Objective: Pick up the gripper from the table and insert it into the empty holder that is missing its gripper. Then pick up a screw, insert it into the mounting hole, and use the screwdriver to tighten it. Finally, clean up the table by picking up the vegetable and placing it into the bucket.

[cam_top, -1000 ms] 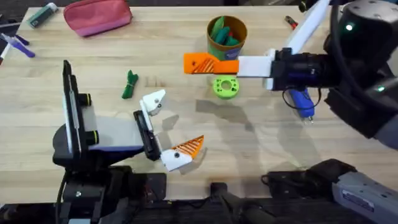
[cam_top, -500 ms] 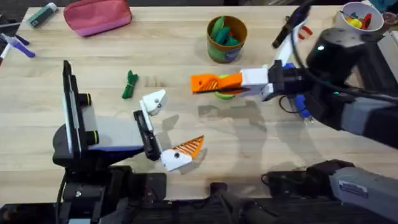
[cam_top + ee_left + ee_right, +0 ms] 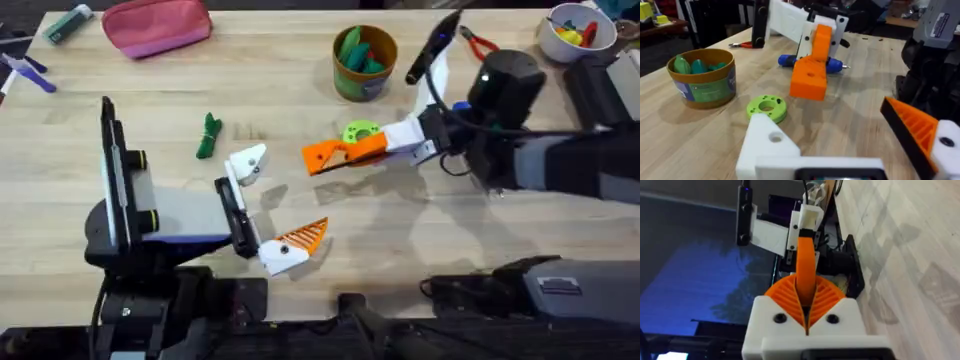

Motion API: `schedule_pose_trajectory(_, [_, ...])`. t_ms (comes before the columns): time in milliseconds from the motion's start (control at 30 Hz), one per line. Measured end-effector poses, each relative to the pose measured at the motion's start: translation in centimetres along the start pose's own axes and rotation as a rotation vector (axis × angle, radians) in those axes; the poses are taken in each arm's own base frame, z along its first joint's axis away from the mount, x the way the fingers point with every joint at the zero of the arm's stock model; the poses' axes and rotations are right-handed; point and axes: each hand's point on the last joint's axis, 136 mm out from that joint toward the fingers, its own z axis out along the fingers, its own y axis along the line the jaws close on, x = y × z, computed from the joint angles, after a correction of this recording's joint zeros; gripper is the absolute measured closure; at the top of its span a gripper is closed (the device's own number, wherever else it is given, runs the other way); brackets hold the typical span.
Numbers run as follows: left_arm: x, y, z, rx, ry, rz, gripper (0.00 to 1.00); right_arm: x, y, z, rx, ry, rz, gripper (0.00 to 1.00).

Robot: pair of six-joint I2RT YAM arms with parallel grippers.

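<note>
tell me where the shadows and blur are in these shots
Overhead: the right gripper casts soft grey shadows on the table just below it. Left wrist: the left arm's own white holder and orange pad are close and blurred. Right wrist: arm shadows stripe the wood; the room behind is dark blue.

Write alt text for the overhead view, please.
The right claw, shut on an orange gripper, reaches toward the left arm's white holder. A green vegetable lies on the wooden table; the bucket stands behind.

Overhead downward; wrist views close, low.
</note>
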Motion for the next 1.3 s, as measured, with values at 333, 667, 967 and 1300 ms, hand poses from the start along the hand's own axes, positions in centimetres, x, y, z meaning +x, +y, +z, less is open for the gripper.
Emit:
schedule_pose_trajectory(333, [0.0, 0.0, 0.0, 0.000, 0.000, 0.000, 0.015, -1.1, -0.3, 2.5, -0.028, 0.103, 0.047, 0.990])
schedule_pose_trajectory(667, [0.0, 0.0, 0.0, 0.000, 0.000, 0.000, 0.014, -1.0, -0.6, 3.9, -0.026, 0.131, 0.077, 0.990])
schedule_pose_trajectory(967, [0.0, 0.0, 0.0, 0.000, 0.000, 0.000, 0.014, -0.6, -0.6, 4.7, -0.025, 0.149, 0.081, 0.990])
schedule_pose_trajectory(1300, [0.0, 0.0, 0.0, 0.000, 0.000, 0.000, 0.015, -1.1, -0.3, 5.2, -0.020, 0.143, 0.060, 0.990])
